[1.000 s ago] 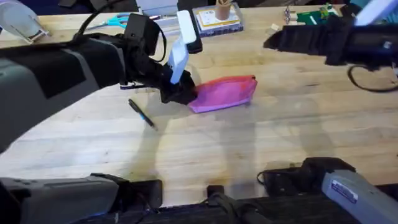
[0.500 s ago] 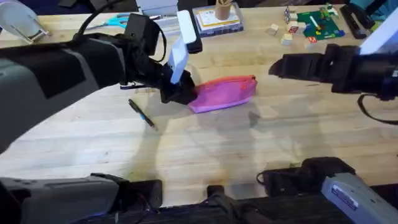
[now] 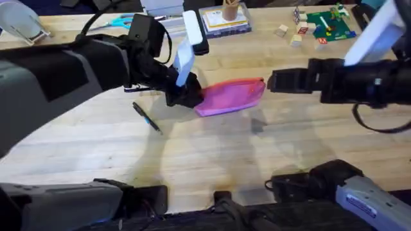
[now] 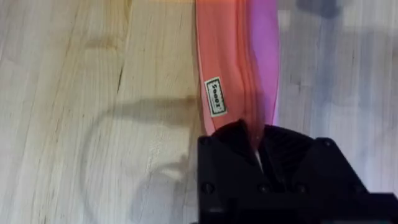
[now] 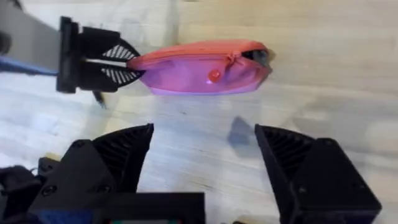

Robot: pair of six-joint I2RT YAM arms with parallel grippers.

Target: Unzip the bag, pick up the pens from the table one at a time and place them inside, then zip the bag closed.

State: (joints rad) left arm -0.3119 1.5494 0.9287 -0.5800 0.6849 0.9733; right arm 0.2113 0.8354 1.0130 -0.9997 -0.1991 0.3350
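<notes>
The light plank table (image 3: 212,147) is lying bare across its middle and near side, with clutter only along the far edge: a box, a cup, some coloured blocks (image 3: 324,24). Near the table's centre the bag (image 3: 232,96) is lying on its side, pink body and orange-red zipper (image 5: 205,51) running along its top edge, the slider sitting near the end facing the right arm. The zipper looks shut for most of its length, so by my reading the unzipping has not started.

The left gripper (image 3: 186,95) is clamping the bag's far-left end, jaws closed on the fabric (image 4: 258,134), and has not shifted over the last second. What has changed is the right arm: its gripper (image 3: 273,82) has been coming down and in from the table's far side and is now hovering just beside the bag's right end, jaws spread wide in the right wrist view (image 5: 205,162), holding nothing. That suggests one arm is anchoring the bag while the other is lining up on the zipper pull.

One pen (image 3: 146,117) is lying on the table, near the bag's left end and in front of the left gripper, apart from both. Open wood stretches between the bag and the arm bases, so there is free room on the near side; the far-edge clutter is well apart from the bag.
</notes>
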